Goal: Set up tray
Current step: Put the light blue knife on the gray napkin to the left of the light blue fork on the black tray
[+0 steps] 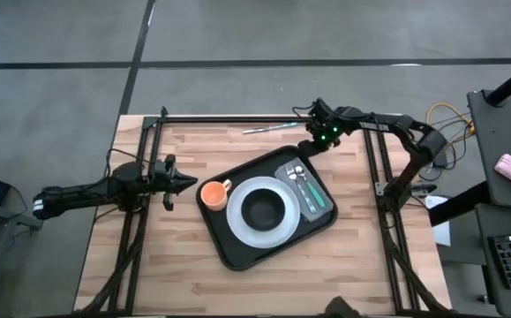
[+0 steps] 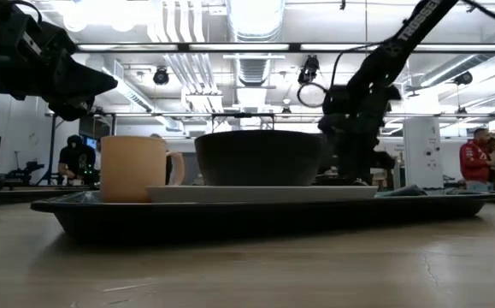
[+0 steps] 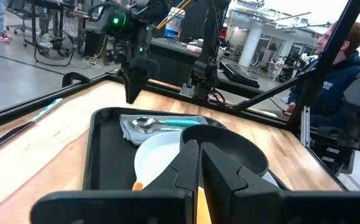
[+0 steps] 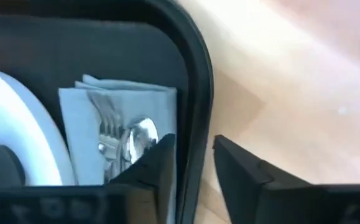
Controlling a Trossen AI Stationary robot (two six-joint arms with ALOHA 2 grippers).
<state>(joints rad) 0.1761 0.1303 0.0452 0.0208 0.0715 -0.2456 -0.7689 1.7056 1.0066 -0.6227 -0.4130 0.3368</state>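
Note:
The black tray (image 1: 222, 243) lies askew in the middle of the wooden table. On it rest a white plate (image 1: 237, 223) carrying a dark bowl (image 1: 264, 209), an orange cup (image 1: 213, 194) at the tray's left corner, and a grey folded cloth (image 4: 80, 124) with a fork and spoon (image 4: 136, 138) on top. My right gripper (image 4: 195, 165) hovers open above the tray's far right corner (image 1: 312, 152), its fingers pointing steeply down and holding nothing. My left gripper (image 1: 183, 183) waits shut and level just left of the tray, clear of the cup.
A loose teal-handled piece of cutlery (image 1: 268, 128) lies on the wood near the table's far edge, beyond the tray. Black frame rails (image 1: 237, 117) border the table's far, left and right sides. Bare wood lies in front of the tray. A person (image 3: 341, 56) sits beyond the table.

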